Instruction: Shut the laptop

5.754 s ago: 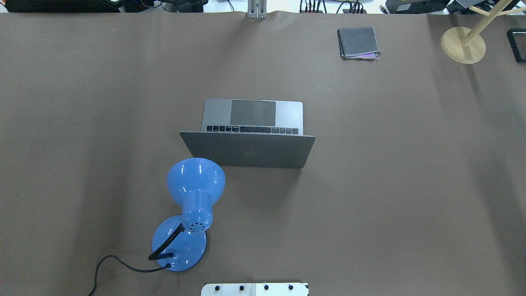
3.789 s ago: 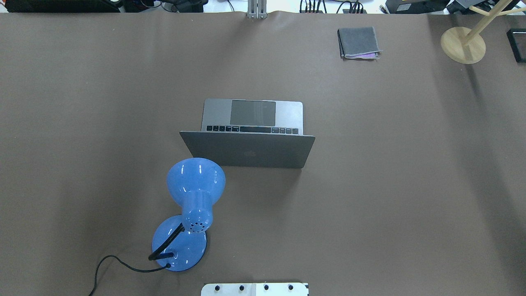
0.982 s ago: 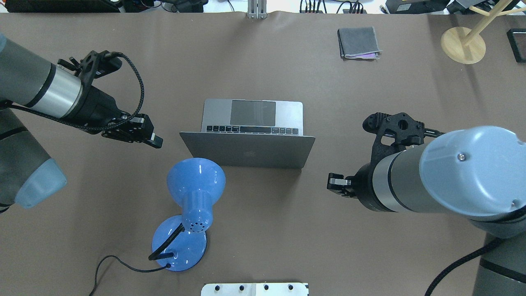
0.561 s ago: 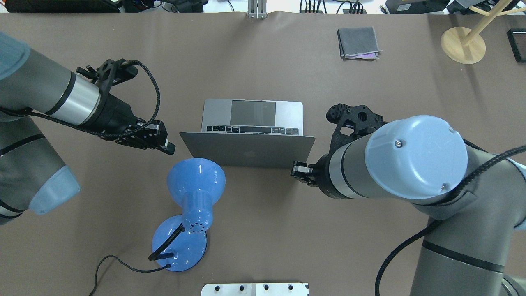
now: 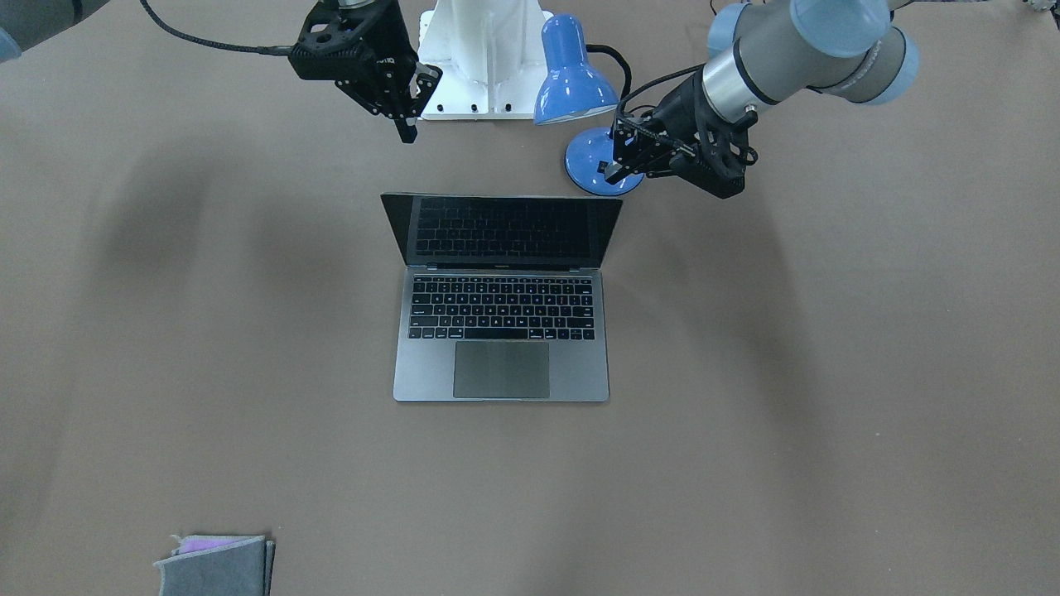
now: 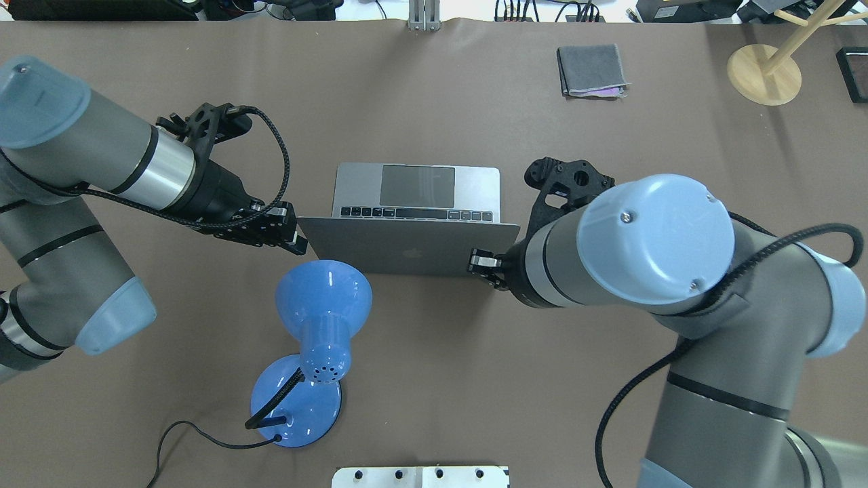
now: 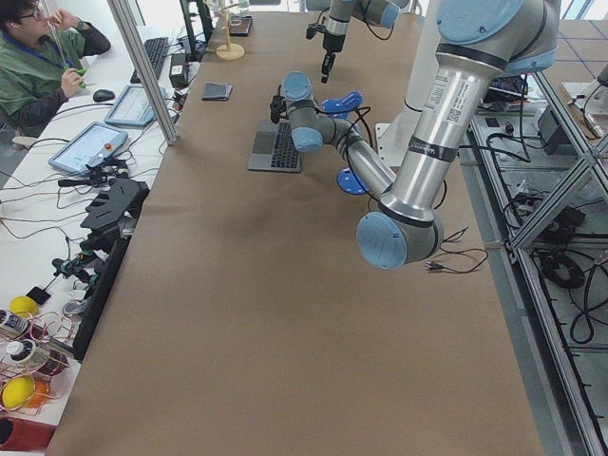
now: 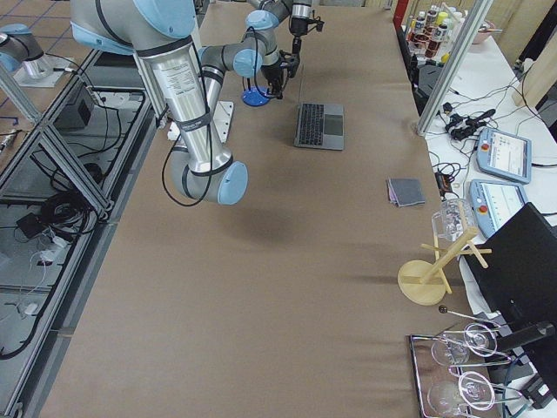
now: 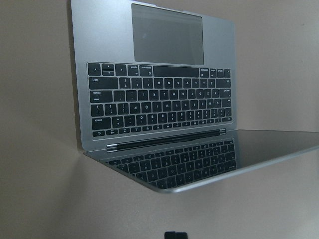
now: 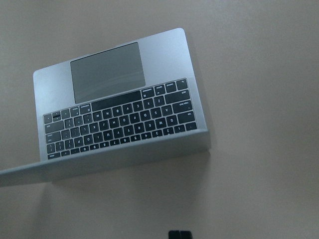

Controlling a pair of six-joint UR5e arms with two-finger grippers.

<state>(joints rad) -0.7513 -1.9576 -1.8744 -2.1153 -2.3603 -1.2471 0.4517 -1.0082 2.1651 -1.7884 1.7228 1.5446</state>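
Note:
The space-grey laptop (image 6: 417, 186) stands open at mid-table, its lid (image 6: 407, 247) turned toward me and its dark screen facing away (image 5: 501, 228). My left gripper (image 6: 297, 245) is shut and empty, just off the lid's left top corner, above the lamp shade. My right gripper (image 6: 475, 261) is shut and empty at the lid's right end, and I cannot tell whether it touches. In the front view the left gripper (image 5: 614, 172) and the right gripper (image 5: 407, 132) hang behind the lid. Both wrist views look down on the keyboard (image 9: 159, 104) (image 10: 119, 119).
A blue desk lamp (image 6: 323, 298) with a black cord stands close to the lid's left end, under my left gripper. A folded grey cloth (image 6: 591, 70) and a wooden stand (image 6: 764, 73) sit at the far right. My white base plate (image 6: 420, 476) is at the near edge.
Both arms came into view from the sides and closed in on the laptop lid's two ends. The laptop and the lamp have not moved.

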